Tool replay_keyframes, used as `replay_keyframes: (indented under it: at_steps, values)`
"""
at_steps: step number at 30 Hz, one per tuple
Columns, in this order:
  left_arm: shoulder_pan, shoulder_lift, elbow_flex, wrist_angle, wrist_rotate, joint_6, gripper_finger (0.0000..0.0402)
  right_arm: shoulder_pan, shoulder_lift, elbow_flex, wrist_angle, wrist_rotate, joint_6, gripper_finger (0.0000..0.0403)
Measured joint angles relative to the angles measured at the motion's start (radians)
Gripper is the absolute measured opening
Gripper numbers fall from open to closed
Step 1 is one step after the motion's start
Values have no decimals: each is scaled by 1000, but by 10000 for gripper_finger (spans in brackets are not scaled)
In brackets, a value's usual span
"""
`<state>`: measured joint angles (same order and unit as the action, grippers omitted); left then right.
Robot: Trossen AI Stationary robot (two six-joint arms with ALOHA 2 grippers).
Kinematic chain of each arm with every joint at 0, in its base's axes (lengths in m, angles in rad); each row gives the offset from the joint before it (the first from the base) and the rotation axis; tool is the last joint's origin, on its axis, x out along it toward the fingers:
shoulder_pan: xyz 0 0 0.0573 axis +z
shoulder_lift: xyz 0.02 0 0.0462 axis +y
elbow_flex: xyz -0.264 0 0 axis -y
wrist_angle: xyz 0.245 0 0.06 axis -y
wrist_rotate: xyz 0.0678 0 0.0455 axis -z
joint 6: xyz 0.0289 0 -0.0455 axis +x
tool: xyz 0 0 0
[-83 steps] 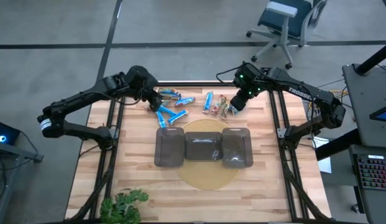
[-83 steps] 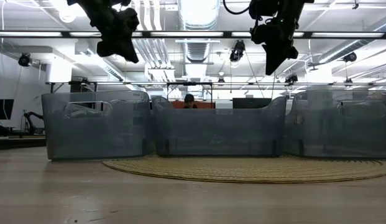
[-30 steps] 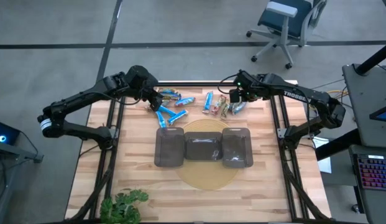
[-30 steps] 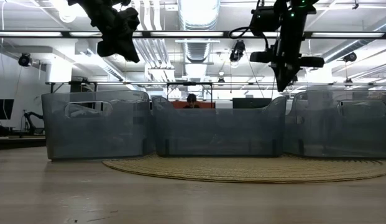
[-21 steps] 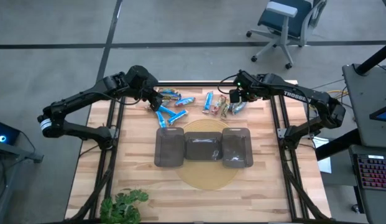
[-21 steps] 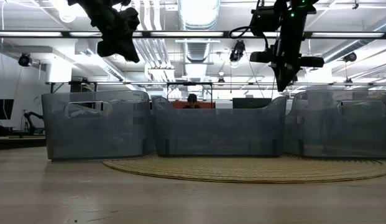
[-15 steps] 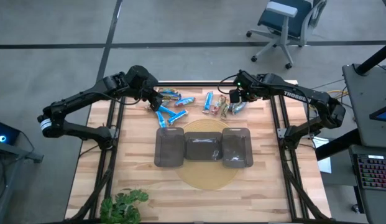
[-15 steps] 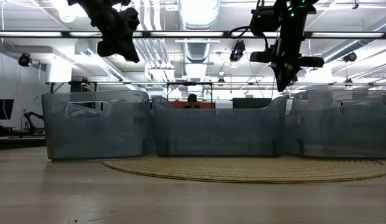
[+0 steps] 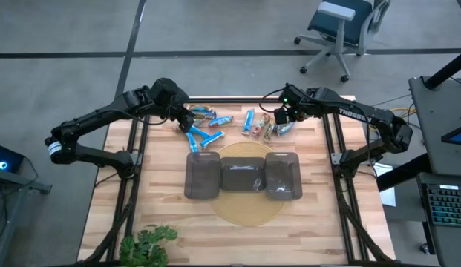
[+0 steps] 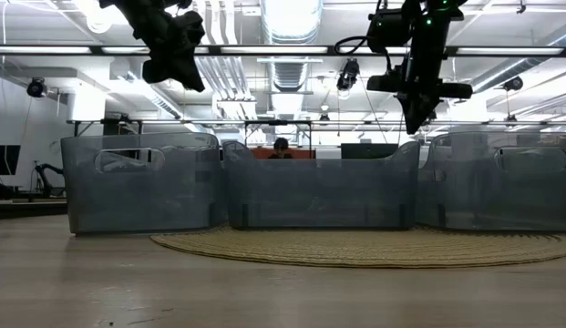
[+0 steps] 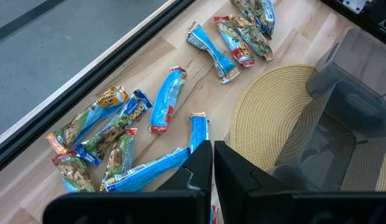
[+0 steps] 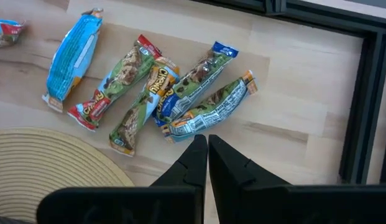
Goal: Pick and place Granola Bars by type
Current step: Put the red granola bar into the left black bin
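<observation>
— What do you have from above?

— I see the granola bars (image 9: 229,124) strewn along the far edge of the surface (image 9: 163,215), blue and mixed ones left, mixed ones and a blue one right. My left hand (image 9: 182,119) hangs over the left bunch, my right hand (image 9: 278,120) over the right bunch.

— And the trays?

— Three dark trays (image 9: 243,176) side by side on a round mat (image 9: 245,211).

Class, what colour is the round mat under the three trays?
Pale straw yellow, woven round mat; clearest in the high view.

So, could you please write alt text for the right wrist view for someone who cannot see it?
The right gripper, its dark fingers shut and empty, hovers above a cluster of shiny wrapped granola bars in green, orange and blue lying on the light wooden table. A plain blue bar lies apart beside them, and a woven straw mat's edge shows.
</observation>
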<state>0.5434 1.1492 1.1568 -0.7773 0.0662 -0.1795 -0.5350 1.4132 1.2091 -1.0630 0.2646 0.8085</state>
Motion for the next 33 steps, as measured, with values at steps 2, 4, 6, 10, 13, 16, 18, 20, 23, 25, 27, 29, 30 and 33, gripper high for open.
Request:
replay_keyframes:
  at_steps: [2,4,6,10,13,16,18,20,23,25,27,29,30,33]
  values:
    - [0,0,0,0,0,0,0,0,0,0,0,0,0,8]
    - [0,0,0,0,0,0,0,0,0,0,1,0,0,8]
    - [0,0,0,0,0,0,0,0,0,0,2,0,1,8]
    - [0,0,0,0,0,0,0,0,0,0,3,-1,-3,8]
    - [0,0,0,0,0,0,0,0,0,0,3,-1,0,8]
    - [0,0,0,0,0,0,0,0,0,0,3,-2,-3,8]
    - [0,0,0,0,0,-1,0,0,0,0,3,-2,-5,8]
    - [-1,0,0,0,0,-15,0,0,0,0,4,-2,-5,9]
    - [-1,0,0,0,0,-46,0,0,0,0,4,-2,-4,9]
    - [-1,0,0,0,0,-53,0,0,0,0,4,-2,-4,8]
    - [-1,0,0,0,0,-55,0,0,0,0,4,-2,-4,8]
    - [-1,0,0,0,0,-55,0,0,0,0,5,-2,-5,8]
    - [-1,0,0,0,0,-55,0,0,0,0,5,-2,-4,8]
    - [-1,0,0,0,0,-55,0,0,0,0,5,-2,-5,8]
